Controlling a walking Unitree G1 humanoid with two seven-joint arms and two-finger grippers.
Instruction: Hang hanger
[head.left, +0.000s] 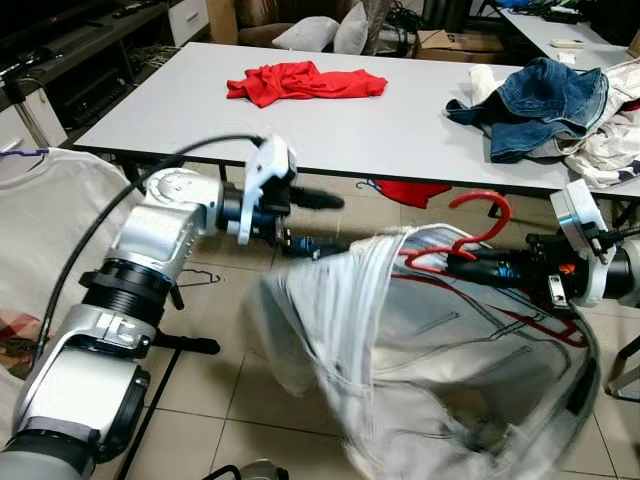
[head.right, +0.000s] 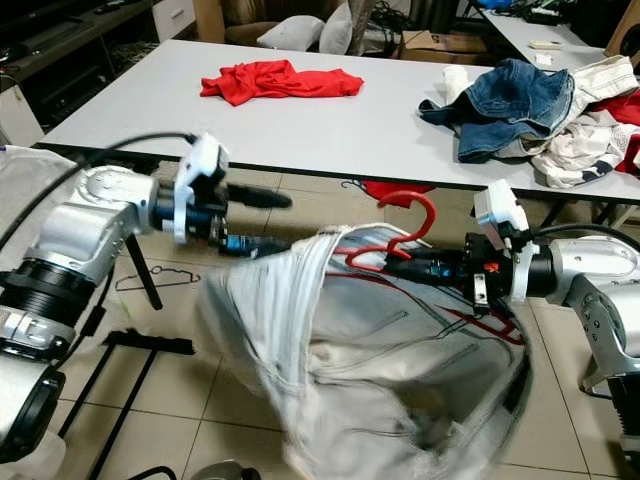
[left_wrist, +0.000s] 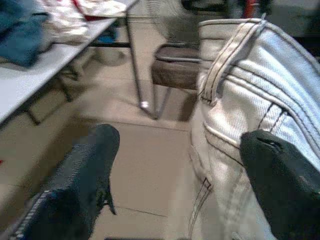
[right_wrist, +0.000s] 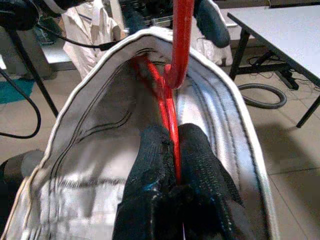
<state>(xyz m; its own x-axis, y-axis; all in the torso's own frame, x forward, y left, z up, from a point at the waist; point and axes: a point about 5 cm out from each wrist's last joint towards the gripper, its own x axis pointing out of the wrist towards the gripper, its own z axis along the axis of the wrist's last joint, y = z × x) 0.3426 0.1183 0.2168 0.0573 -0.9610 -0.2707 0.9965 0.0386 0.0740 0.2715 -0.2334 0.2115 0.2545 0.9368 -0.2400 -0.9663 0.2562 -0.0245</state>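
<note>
Right wrist view has the right claw (right_wrist: 172, 150) clamped tight on the red hanger (right_wrist: 178, 45), whose lower wire is swallowed by the pale garment (right_wrist: 90, 150) draped on it. In the left eye view the hanger's hook (head.left: 480, 205) sticks up in front of the worktop (head.left: 400, 120), while the garment's lower part is blurred and hard to read. The left claw (left_wrist: 175, 165) is spread wide, one finger (left_wrist: 277, 175) against the garment's stitched edge, the other finger (left_wrist: 82, 175) apart from it.
</note>
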